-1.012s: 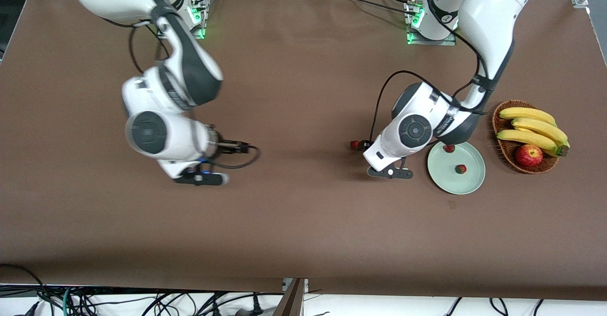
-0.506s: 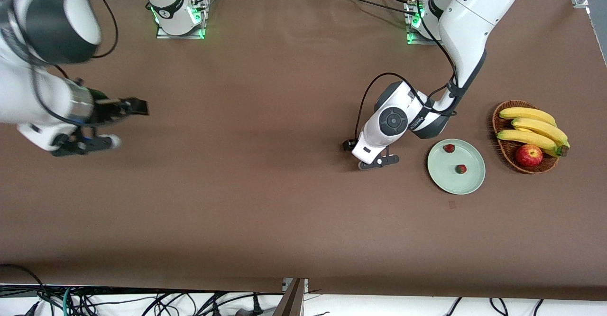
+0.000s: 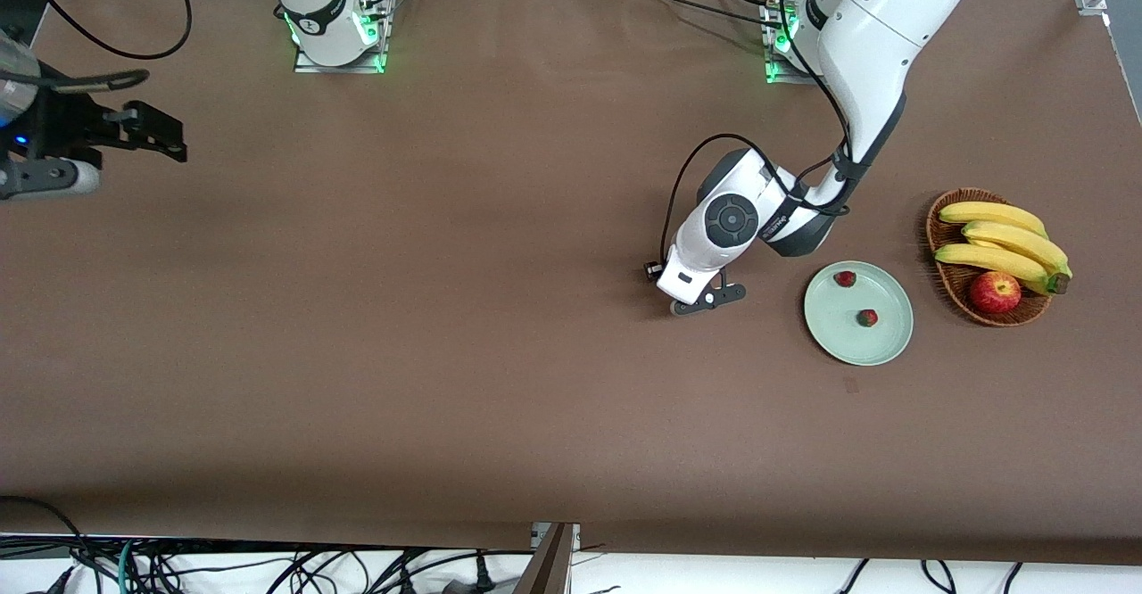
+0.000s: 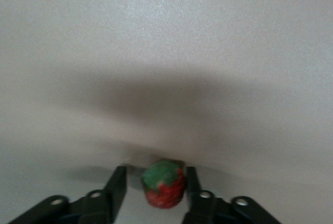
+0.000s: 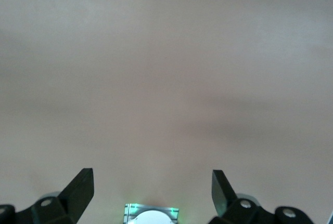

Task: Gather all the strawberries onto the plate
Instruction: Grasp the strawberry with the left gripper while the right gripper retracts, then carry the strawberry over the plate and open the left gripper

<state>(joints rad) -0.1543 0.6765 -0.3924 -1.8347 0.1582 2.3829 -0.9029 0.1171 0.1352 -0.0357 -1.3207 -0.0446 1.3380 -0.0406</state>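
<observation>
With the left gripper [image 4: 154, 190] low on the counter [image 3: 500, 326] beside the plate [image 3: 883, 344], fingers [image 4: 117, 185] flanking but perhaps not yet clamping the small red, green-capped strawberry [image 4: 164, 185], we risk it squirting free if lifted early, while the right gripper [image 5: 152, 185] waits spread wide.

left pincer [image 4: 164, 182] closing around strawberry [image 4: 164, 190], right pincer [image 3: 147, 130] withdrawn
</observation>
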